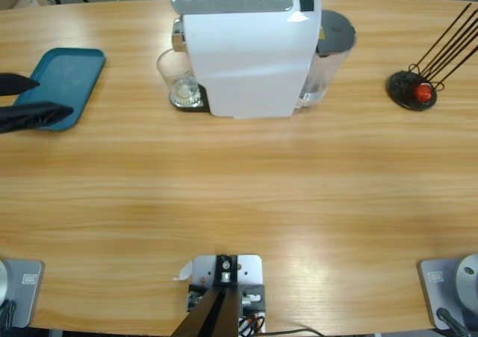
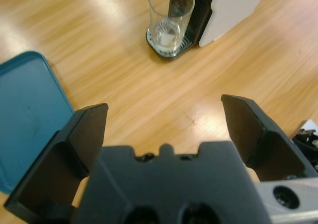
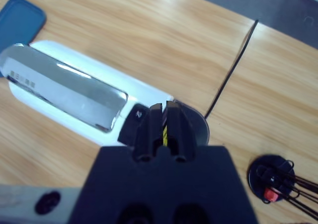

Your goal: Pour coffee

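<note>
Clear glass stands under white machine.

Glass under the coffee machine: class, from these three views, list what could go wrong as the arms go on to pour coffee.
1. The glass stands close against the white coffee machine, so the open left gripper, approaching over the table, might knock it off its drip tray.
2. The shut right gripper hovers above the machine's top; pressing off-centre might shift the machine.
3. Any coffee looks scant, so pouring may yield little.
</note>
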